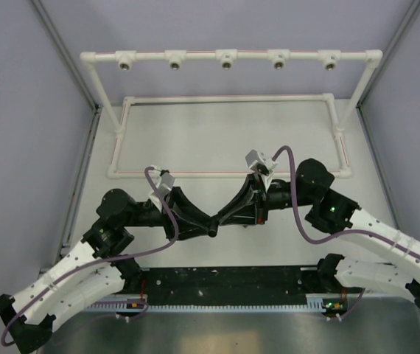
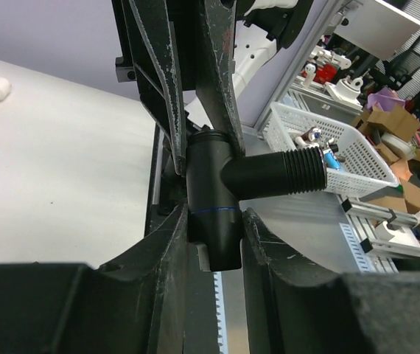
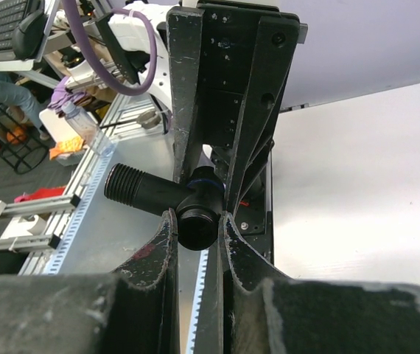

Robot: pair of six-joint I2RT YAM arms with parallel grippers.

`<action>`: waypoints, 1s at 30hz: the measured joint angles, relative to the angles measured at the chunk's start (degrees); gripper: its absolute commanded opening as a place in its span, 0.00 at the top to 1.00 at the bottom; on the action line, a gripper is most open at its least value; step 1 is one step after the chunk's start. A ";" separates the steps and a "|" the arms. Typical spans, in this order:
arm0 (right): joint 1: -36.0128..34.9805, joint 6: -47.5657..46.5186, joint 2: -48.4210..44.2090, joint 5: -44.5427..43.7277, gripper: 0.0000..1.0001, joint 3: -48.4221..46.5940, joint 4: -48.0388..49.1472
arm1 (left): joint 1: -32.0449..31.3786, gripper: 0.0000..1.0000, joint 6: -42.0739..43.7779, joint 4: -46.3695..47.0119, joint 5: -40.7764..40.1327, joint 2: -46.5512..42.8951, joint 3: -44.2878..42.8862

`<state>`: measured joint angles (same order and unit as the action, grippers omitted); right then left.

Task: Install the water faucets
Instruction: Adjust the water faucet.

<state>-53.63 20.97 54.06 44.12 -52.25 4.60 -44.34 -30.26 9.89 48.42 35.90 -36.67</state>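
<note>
One black T-shaped water faucet [image 2: 211, 193] with a threaded side stub [image 2: 298, 171] hangs above the table's near middle, held from both ends. My left gripper [image 2: 215, 215] is shut on its lower end, both fingers touching the body. From the opposite side, my right gripper [image 3: 196, 217] is shut on the faucet's round end [image 3: 197, 221]. In the top view the two grippers meet tip to tip, the left gripper [image 1: 199, 220] and the right gripper [image 1: 226, 215], with the faucet [image 1: 212, 226] a small dark spot between them. No other faucet shows on the table.
A white pipe frame [image 1: 225, 97] stands at the back of the table, its top bar carrying several round metal-ringed sockets [image 1: 226, 63]. A black toothed strip [image 1: 225, 284] runs along the near edge. A white basket [image 2: 357, 155] of small parts sits beyond the table.
</note>
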 measured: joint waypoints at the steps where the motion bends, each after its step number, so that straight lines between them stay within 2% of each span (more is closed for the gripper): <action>1: 0.00 0.02 0.00 0.04 0.88 0.00 -0.02 | 0.00 1.00 0.09 0.02 0.04 0.00 0.00; 5: -0.15 0.11 0.00 -0.42 0.53 -0.13 -0.57 | 0.00 1.00 1.29 -0.63 -0.35 -0.07 -0.04; 8: -0.24 1.16 0.24 -2.43 0.42 -0.92 -1.64 | -0.09 1.00 5.84 -5.33 -2.29 -0.90 -1.01; 11: -0.24 3.82 0.57 -5.84 0.36 -1.60 -2.21 | -0.17 1.00 12.59 -11.89 -6.93 -2.91 -1.92; 15: -0.22 9.20 1.14 -10.64 0.33 -1.62 -3.06 | -0.20 1.00 20.59 -17.33 -14.21 -7.26 -1.92; 21: 0.59 20.63 5.07 -15.32 0.29 -2.54 -5.49 | -0.24 1.00 30.56 -18.27 -22.69 -12.00 -1.73; 30: 0.92 30.73 9.88 -15.37 0.28 -3.30 -5.14 | -0.24 1.00 41.83 -24.04 -28.50 -10.10 -1.84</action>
<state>-52.71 51.70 63.94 28.75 -55.55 -0.54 -44.58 11.57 -14.15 19.92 25.80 -38.50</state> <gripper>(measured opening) 0.724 0.347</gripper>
